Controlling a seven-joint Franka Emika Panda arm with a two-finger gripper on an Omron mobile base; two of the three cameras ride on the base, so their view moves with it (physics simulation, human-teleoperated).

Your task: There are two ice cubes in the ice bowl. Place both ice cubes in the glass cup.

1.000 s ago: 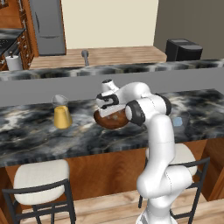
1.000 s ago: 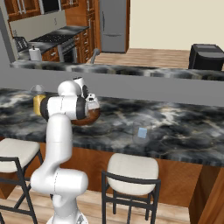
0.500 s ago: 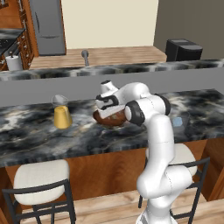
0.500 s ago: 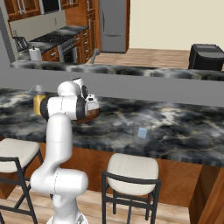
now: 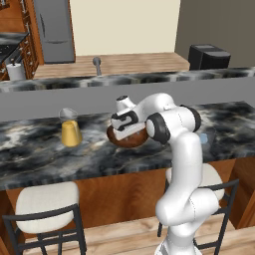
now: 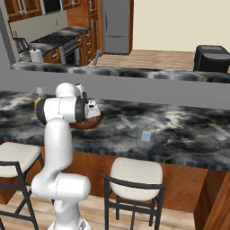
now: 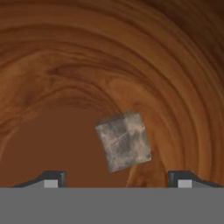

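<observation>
Left base view: arm reaches fwd over the dark marbled surface (image 5: 30, 149), hand lowered into the ice bowl (image 5: 128, 139), which sits well back from the surface's front edge. Pitcher stands upright on the same surface, well apart from the bowl, on the side toward the fridge (image 5: 55, 30); lower part yellow-orange, upper part clear. The clear glass cup, pale blue inside (image 5: 203, 139), stands on the surface beyond the arm's elbow, away from bowl and pitcher; what the blue is cannot be told.

Right base view: bowl (image 6: 90, 121) partly hidden behind the forearm, pitcher (image 6: 37, 96) mostly hidden by the arm. The glass cup, blue inside (image 6: 146, 136), stands alone on the surface, well apart from the bowl. Two stools (image 6: 134, 173) stand under the surface's front.

Hand view: gripper (image 7: 117, 179) just above the bowl's wooden interior (image 7: 52, 78). Fingers (image 7: 52, 178) spread wide, nothing between them. One ice cube (image 7: 124, 141) lies on the bowl floor, tilted on a corner, ahead of and roughly centred between the tips, not touching either. Cube looks grey-translucent w/ mottled faces. A second cube cannot be made out.
</observation>
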